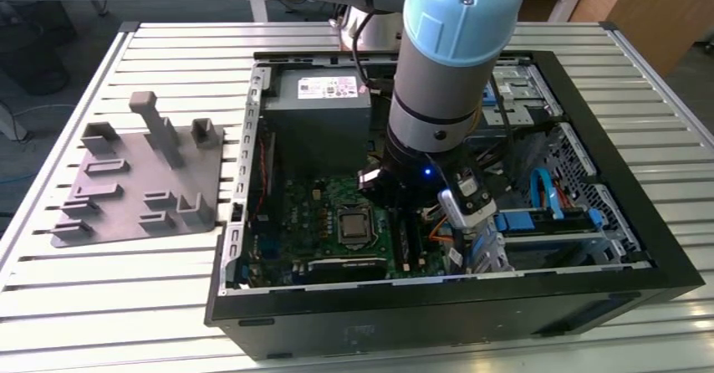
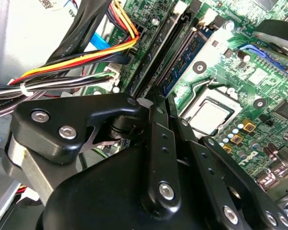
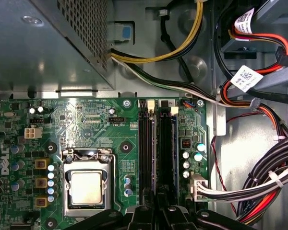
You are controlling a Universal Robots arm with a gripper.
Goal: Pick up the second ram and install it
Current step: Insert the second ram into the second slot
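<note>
Seating the second ram (image 3: 166, 153) into its motherboard slot, the gripper (image 3: 159, 211) hung low inside the open computer case (image 1: 624, 298).
Its fingers looked pinched together over the stick's near end, which stood edge-up in the slot beside the first module (image 3: 145, 148), near the processor socket (image 3: 88, 184). Judging from this, pressing was under way; latching would call for straight, even downward force.

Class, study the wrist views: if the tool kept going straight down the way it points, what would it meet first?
Most likely the memory slots on the motherboard, beside the processor. The tool hangs right over them, with a dark stick that appears to be the second ram at one slot; depth is unclear.
</note>
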